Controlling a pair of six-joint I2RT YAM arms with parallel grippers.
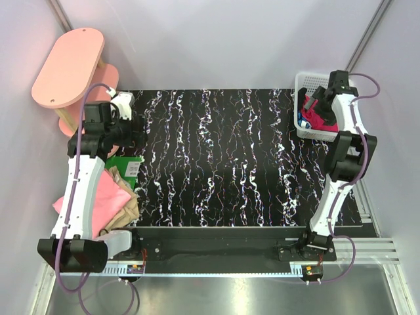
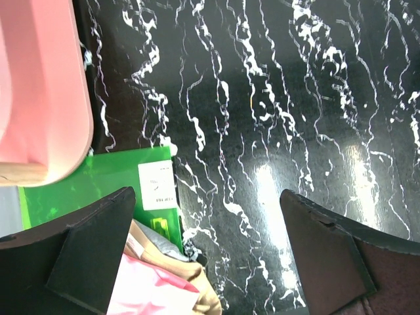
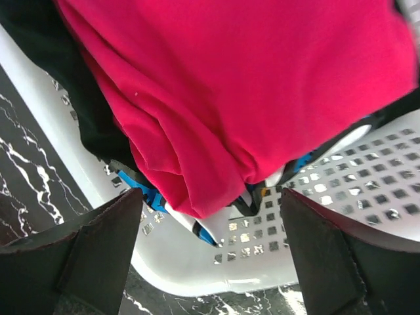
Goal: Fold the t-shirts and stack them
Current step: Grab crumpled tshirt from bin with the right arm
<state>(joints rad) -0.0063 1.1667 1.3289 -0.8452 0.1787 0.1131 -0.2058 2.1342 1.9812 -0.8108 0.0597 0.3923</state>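
Your right gripper (image 3: 211,252) is hanging with its fingers spread apart, clasping nothing, directly over the crimson-pink t-shirt (image 3: 249,85), which is lying bunched on darker garments in the white perforated basket (image 3: 197,279) at the table's far right corner. Judgement: you are fetching the next shirt, and the next move is calling for a descent and a pinch on the crimson cloth alone. Your left gripper (image 2: 207,256) is likewise gaping, empty, above the marbled table (image 2: 275,98). Only the overhead view is showing both arms together, with the light pink t-shirt (image 1: 111,200) and tan t-shirt (image 1: 131,205) lying near left. The right wrist view is revealing the crimson folds most closely.
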